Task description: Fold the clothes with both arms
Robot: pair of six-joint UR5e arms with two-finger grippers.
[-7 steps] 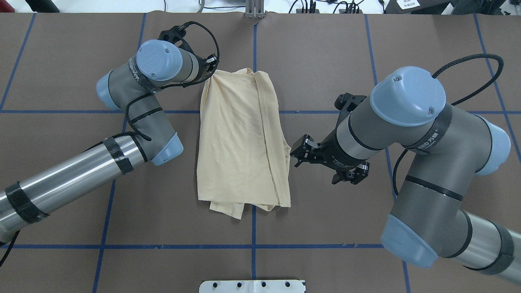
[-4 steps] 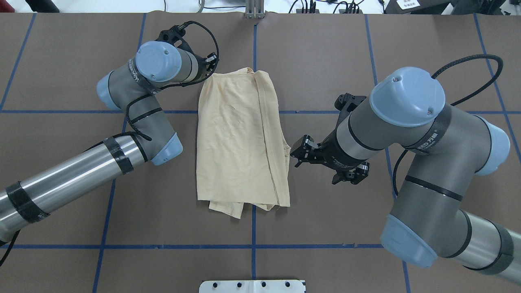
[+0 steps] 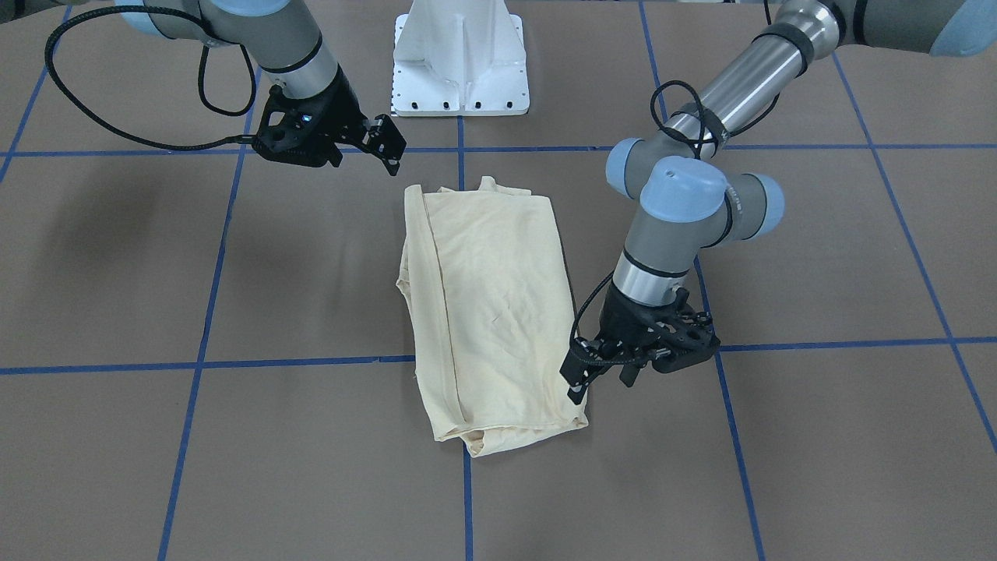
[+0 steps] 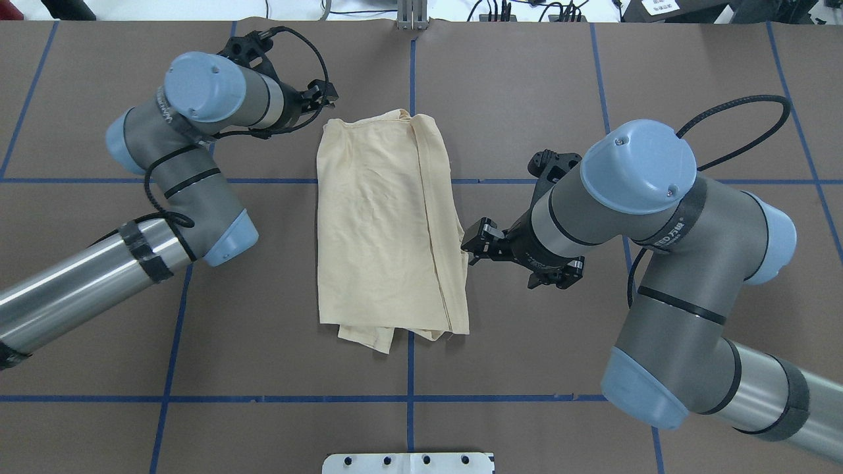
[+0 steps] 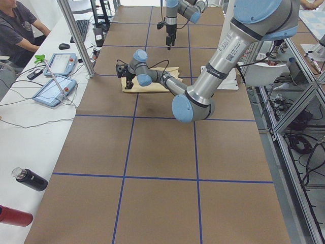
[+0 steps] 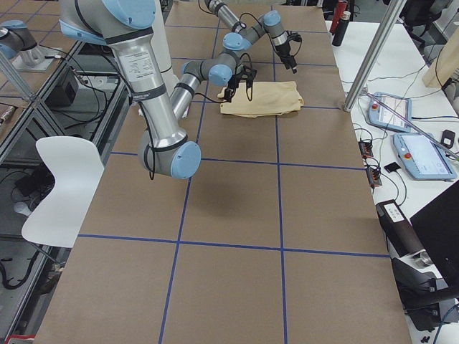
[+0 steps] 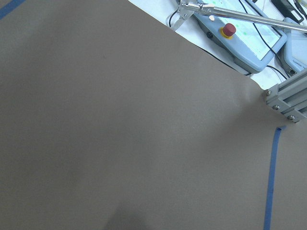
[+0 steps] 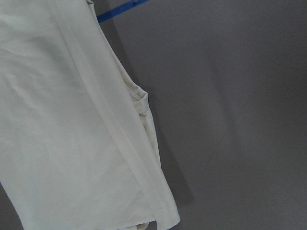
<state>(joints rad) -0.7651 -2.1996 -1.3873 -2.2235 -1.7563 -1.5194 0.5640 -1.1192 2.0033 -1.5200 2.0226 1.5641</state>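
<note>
Your folded shirt [image 4: 385,217] lies between left claw [image 4: 324,97] and right claw [image 4: 471,242], both spread, empty.

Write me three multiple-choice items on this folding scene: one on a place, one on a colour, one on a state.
1. Where is the black two-finger right end effector?
A. Beside the long edge of the pale cream-yellow long-sleeved shirt, on the robot's right
B. Over the white pedestal base
C. Off the table altogether

2. What colour are the tape grid lines on the brown table?
A. Red
B. Blue
C. White

3. What state is the shirt in?
A. Hanging in the air between both arms
B. Lying folded into a long strip on the table
C. Spread flat with both sleeves stretched out

Key:
1 A: the overhead view shows its tips next to the shirt's right edge, about midway along.
2 B: every view shows blue lines.
3 B: it lies flat and narrow, with no sleeve sticking out.
</note>
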